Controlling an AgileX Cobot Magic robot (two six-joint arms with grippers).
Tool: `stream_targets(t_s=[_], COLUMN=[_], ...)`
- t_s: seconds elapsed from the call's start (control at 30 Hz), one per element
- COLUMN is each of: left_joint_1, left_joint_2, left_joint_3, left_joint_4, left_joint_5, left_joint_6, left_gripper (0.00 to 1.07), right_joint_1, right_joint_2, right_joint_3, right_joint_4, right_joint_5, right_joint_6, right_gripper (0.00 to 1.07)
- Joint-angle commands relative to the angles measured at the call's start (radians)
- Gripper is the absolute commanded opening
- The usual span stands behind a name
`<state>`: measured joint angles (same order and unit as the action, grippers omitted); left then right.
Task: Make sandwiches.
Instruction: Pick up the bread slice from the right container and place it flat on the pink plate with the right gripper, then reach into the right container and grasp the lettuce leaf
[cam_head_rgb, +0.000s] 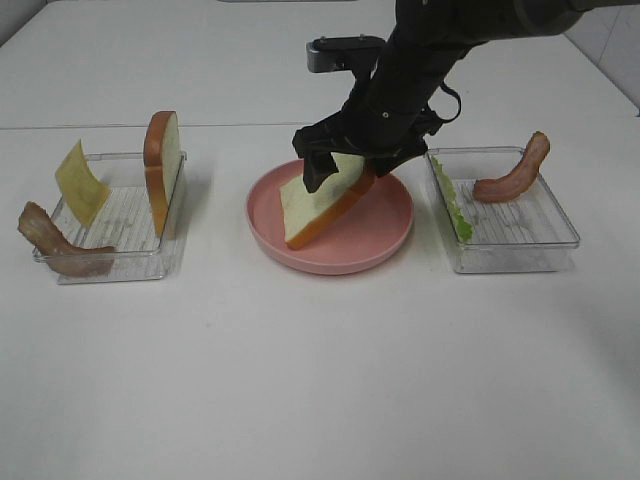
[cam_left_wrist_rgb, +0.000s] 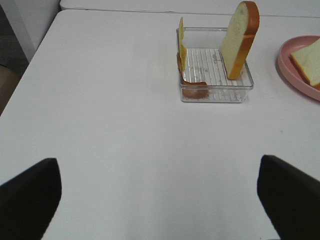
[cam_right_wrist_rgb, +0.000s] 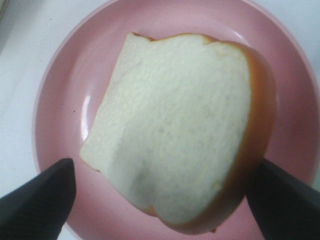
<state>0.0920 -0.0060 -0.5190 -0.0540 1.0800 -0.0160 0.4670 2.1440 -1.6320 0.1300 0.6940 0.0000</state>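
Observation:
A white bread slice (cam_head_rgb: 315, 210) (cam_right_wrist_rgb: 175, 120) with orange-brown crust lies tilted in the pink plate (cam_head_rgb: 380, 225) (cam_right_wrist_rgb: 65, 75), one edge raised. My right gripper (cam_head_rgb: 345, 172) (cam_right_wrist_rgb: 160, 200) hovers right over it, open, with its fingers either side of the slice's raised end. A second bread slice (cam_head_rgb: 163, 170) (cam_left_wrist_rgb: 240, 40) stands upright in the left tray (cam_head_rgb: 125, 262), with the yellow cheese (cam_head_rgb: 80, 182) (cam_left_wrist_rgb: 182, 42) and a bacon strip (cam_head_rgb: 55, 245) (cam_left_wrist_rgb: 192, 87). The right tray (cam_head_rgb: 520, 255) holds the green lettuce (cam_head_rgb: 452, 205) and another bacon strip (cam_head_rgb: 515, 175). My left gripper (cam_left_wrist_rgb: 160, 200) is open and holds nothing, high over bare table well short of the left tray.
The white table (cam_head_rgb: 300, 380) extends in front of the plate and trays. The right arm (cam_head_rgb: 420, 60) reaches down from the back over the plate. The left arm is outside the exterior high view.

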Motion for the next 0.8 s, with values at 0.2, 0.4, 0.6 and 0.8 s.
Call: stream_targets(t_s=[0.2, 0.4, 0.6, 0.8], left_joint_1=[0.002, 0.002, 0.002, 0.002], left_joint_2=[-0.008, -0.008, -0.008, -0.008], left_joint_3=[0.003, 0.003, 0.003, 0.003], left_joint_4=[-0.007, -0.007, -0.007, -0.007], left_joint_5=[-0.005, -0.005, -0.005, -0.005], left_joint_6=[0.000, 0.000, 0.000, 0.000], left_gripper=[1.01, 1.01, 1.01, 1.01], right_joint_1=[-0.001, -0.001, -0.003, -0.006], right_joint_2=[-0.001, -0.001, -0.015, -0.060], right_joint_3=[-0.145, -0.277, -0.405, -0.408], right_joint_4=[-0.169, -0.208, -0.262, -0.336], right_joint_5=[0.209, 0.415, 0.579, 0.599], right_joint_6=[0.000, 0.000, 0.000, 0.022], right_gripper=[0.91, 0.91, 0.91, 0.90])
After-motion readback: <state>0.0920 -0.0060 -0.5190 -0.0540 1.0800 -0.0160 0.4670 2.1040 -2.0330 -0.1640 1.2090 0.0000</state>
